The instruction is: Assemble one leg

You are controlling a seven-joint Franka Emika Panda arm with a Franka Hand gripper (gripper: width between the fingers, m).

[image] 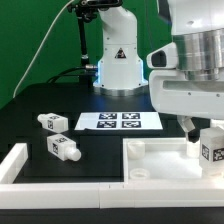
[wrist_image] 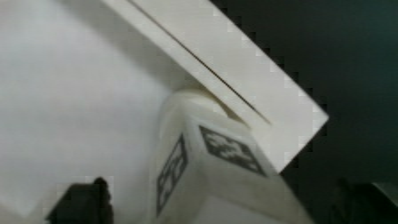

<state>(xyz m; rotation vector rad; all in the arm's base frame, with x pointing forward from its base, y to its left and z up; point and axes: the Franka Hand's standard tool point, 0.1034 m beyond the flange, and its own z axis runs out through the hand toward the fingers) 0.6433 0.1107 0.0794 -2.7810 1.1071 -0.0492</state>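
Note:
A leg stands upright on the near right corner of the large white panel, with a tag on its side. My gripper hangs directly over it, one finger showing beside it. In the wrist view the leg rises between my two dark fingertips, with a gap on each side, so my gripper is open around it. The panel fills the left and middle of the wrist view behind the leg. Two more legs lie on the black table at the exterior view's left.
The marker board lies flat in the middle of the table. The robot's white base stands behind it. A white L-shaped rail runs along the front at the exterior view's left.

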